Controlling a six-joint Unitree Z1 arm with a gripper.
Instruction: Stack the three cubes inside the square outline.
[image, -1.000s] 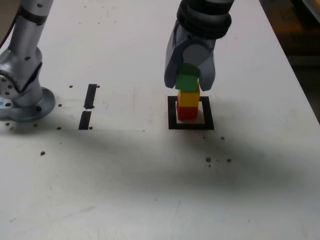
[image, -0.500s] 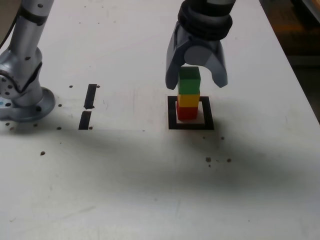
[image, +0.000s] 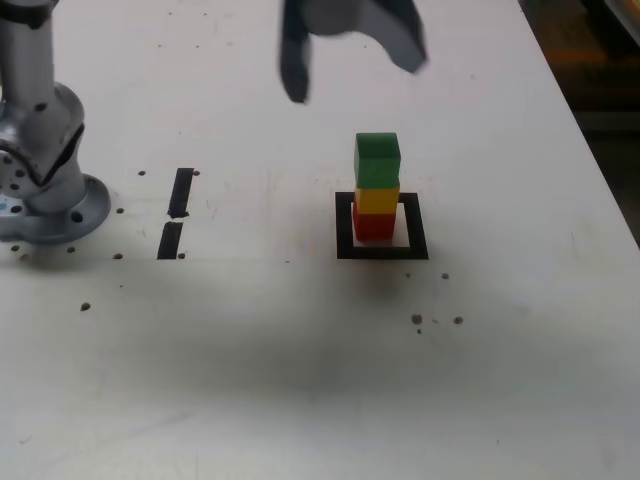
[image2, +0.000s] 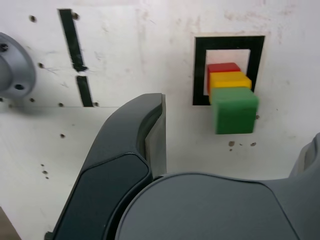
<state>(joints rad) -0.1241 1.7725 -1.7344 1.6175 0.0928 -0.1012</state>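
Observation:
The three cubes stand as one upright tower inside the square outline (image: 381, 251): red cube (image: 374, 227) at the bottom, yellow cube (image: 377, 201) in the middle, green cube (image: 377, 160) on top. My gripper (image: 355, 80) hangs open well above the tower and a little toward the exterior view's left, with nothing between its fingers and no contact with the cubes. The wrist view looks down on the tower: green cube (image2: 234, 110), yellow cube (image2: 229, 80), red cube (image2: 223, 67), all within the square outline (image2: 199, 70). Both gripper fingers and the palm fill that view's foreground.
The arm's grey base (image: 45, 205) sits at the exterior view's left, with two short black strips (image: 180, 192) between it and the outline. Both show in the wrist view too: base (image2: 12, 70), strips (image2: 72, 40). The white table's edge (image: 600, 170) runs along the exterior view's right.
The gripper opened and let go of the green cube, which stays on top of the yellow one. It then rose and shifted toward the exterior view's left.

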